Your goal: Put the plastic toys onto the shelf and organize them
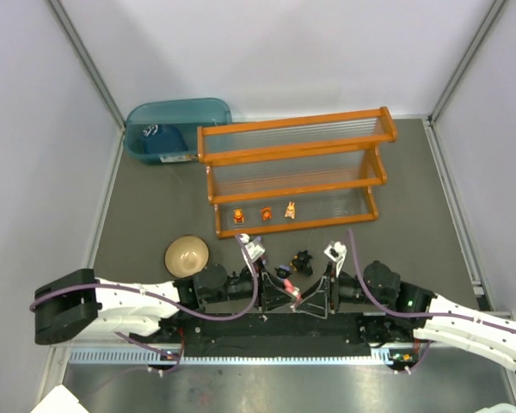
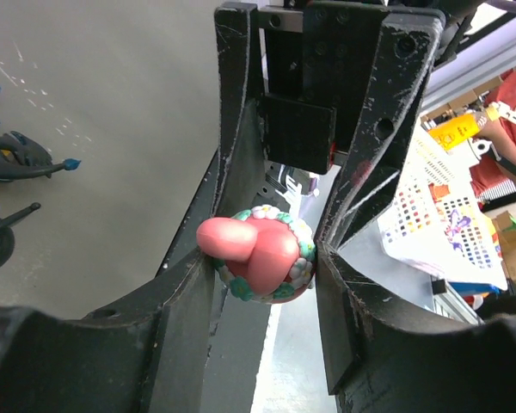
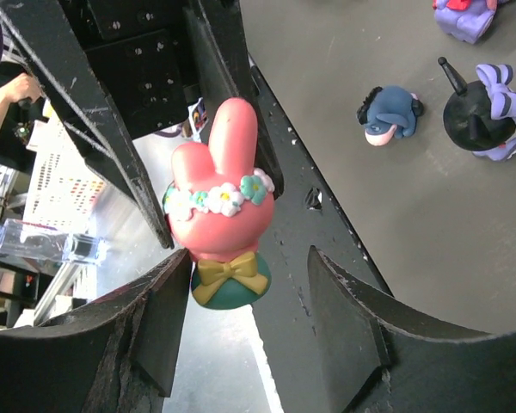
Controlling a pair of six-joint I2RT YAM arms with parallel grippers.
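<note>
Seen from above, the orange shelf (image 1: 297, 125) stands at the far side of the table (image 1: 155, 215). Three little orange toys (image 1: 265, 212) sit in a row on its low step. The left claw (image 1: 291, 295) and the right claw (image 1: 315, 298) meet nose to nose close to the arms. The toy between them is too small to make out here.

From the left wrist, the left claw pinches the pink bunny toy (image 2: 258, 254) around its flower ring. Its ears point back into this claw.

From the right wrist, the right claw is spread wide. The bunny's green bottom sits just beside one finger, with a gap to the other. A blue toy (image 3: 389, 112) and a black toy (image 3: 477, 116) lie on the table nearby.

So the left arm has the bunny, lying long-ways from claw to claw. I think it must tip bottom-down to stand on the shelf.
</note>
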